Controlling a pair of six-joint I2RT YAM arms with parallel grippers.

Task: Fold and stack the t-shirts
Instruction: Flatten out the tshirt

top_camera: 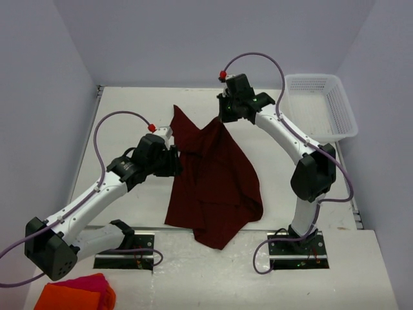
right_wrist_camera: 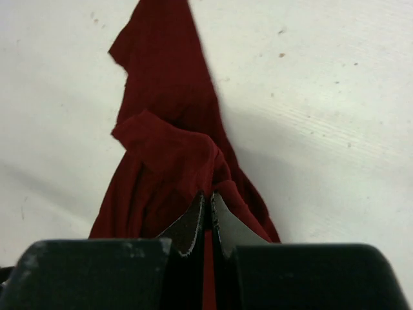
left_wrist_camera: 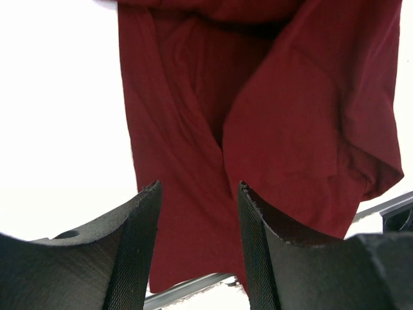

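One dark maroon t-shirt [top_camera: 216,174] lies crumpled across the middle of the table, and its near end reaches between the arm bases. My right gripper [top_camera: 226,119] is shut on a bunched fold at the shirt's far edge; the right wrist view shows the closed tips [right_wrist_camera: 208,197] pinching the fabric [right_wrist_camera: 161,148]. My left gripper [top_camera: 175,160] is at the shirt's left edge. It is open [left_wrist_camera: 199,187], with the shirt [left_wrist_camera: 258,116] showing beyond the gap between its fingers and nothing gripped.
A white plastic basket [top_camera: 322,103] stands at the back right of the table. Bright orange and pink cloths [top_camera: 77,294] lie at the near left corner. The arm bases are bolted at the front edge.
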